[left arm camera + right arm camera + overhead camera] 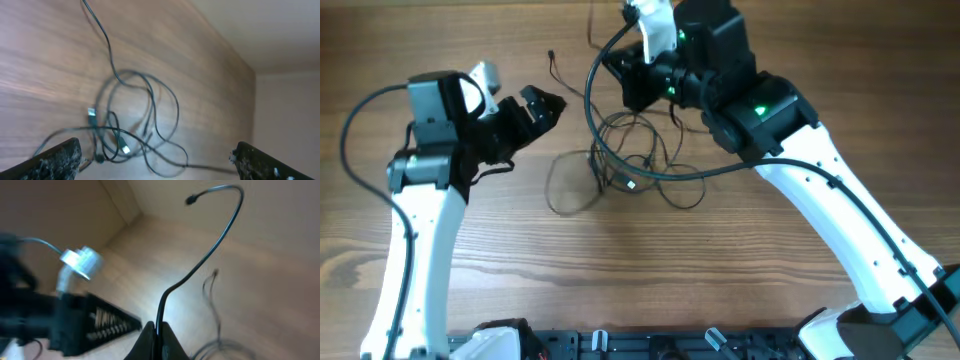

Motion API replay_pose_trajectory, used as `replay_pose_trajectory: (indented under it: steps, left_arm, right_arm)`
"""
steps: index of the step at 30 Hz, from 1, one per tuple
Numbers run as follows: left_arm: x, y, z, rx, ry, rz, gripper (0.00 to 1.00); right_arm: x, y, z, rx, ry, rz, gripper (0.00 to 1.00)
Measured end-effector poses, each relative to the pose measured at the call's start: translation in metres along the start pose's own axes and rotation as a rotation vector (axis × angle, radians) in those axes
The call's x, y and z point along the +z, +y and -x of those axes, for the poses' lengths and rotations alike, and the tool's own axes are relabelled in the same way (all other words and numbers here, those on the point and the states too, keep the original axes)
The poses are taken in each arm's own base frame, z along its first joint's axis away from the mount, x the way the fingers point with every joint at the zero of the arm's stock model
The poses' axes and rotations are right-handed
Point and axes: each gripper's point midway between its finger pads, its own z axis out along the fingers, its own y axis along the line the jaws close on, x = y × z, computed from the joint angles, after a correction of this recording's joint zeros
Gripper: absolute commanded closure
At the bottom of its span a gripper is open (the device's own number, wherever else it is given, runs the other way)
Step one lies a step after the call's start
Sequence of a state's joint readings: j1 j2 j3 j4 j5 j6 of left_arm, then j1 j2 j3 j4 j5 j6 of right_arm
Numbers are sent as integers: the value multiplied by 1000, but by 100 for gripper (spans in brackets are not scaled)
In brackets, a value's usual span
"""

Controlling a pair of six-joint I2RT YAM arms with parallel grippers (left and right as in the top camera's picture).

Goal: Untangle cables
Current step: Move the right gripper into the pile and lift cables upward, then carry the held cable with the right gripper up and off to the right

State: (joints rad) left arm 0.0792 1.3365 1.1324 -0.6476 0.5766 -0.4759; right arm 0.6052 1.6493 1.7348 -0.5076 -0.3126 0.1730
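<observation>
Right claw [159,330] is clenched on one cable [220,245], its plug end [191,200] waving free; left claw [545,103] gapes wide just left of the tangle [635,165]. Smart play looks like a slow pull far, left pinning the knot so loops slip out

left hand [542,106] — spread wide | right hand [157,330] — clamped tight, arm outstretched

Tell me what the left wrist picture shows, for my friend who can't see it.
A loose tangle of thin black cords with small silver plug ends lies on a brown wooden table. The left gripper is open, its two dark fingers wide apart in the bottom corners. One strand runs off toward the top left.
</observation>
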Motion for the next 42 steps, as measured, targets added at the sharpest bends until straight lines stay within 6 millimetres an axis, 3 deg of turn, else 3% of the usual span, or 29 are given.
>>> replay_pose_trajectory:
  steps: [5, 8, 12, 13, 14, 15, 16, 17, 21, 24, 27, 31, 33, 35, 36, 37, 38, 42]
  left_arm:
    - [29, 11, -22, -34, 167, -51, 0]
    - [40, 12, -30, -28, 219, -67, 0]
    - [63, 12, -49, -12, 298, -63, 0]
    - [71, 12, -55, -7, 324, -61, 4]
    - [79, 12, -62, 0, 351, -59, 22]
    - [88, 12, -69, 8, 375, -59, 49]
    - [95, 12, -75, 10, 396, -57, 69]
    - [103, 13, -82, 16, 423, -54, 80]
    - [127, 27, -109, 3, 517, -4, 84]
    - [130, 40, -121, -30, 564, 38, 83]
    - [127, 56, -128, -45, 587, 120, 84]
    - [122, 71, -130, -27, 589, 207, 84]
    - [121, 75, -131, -14, 595, 223, 83]
    - [120, 76, -131, -4, 595, 231, 81]
    - [120, 77, -131, -1, 596, 231, 81]
    - [120, 77, -131, 3, 595, 231, 81]
    - [120, 77, -132, 2, 597, 233, 81]
    - [119, 78, -132, 4, 599, 234, 81]
  right_arm:
    - [-16, -5, 61, -161, -220, -93, 96]
    - [-41, -3, 95, -199, -356, -147, 96]
    - [-73, 7, 125, -225, -476, -164, 96]
    - [-76, 8, 129, -231, -491, -165, 96]
    - [-78, 9, 131, -240, -500, -168, 96]
    - [-80, 9, 134, -258, -512, -174, 96]
    - [-81, 9, 136, -276, -520, -180, 96]
    - [-83, 11, 140, -304, -535, -187, 96]
    - [-101, 1, 159, -409, -612, -320, 96]
    - [-135, -20, 183, -486, -701, -563, 96]
    - [-183, -37, 207, -567, -802, -838, 96]
    - [-288, -50, 237, -644, -1005, -1233, 96]
    - [-316, -52, 240, -678, -1034, -1349, 96]
    - [-343, -70, 238, -728, -972, -1507, 96]
    - [-345, -82, 236, -739, -912, -1549, 96]
    - [-335, -96, 231, -744, -811, -1560, 96]
    - [-342, -124, 223, -738, -701, -1623, 96]
    - [-337, -221, 174, -594, -360, -1678, 96]
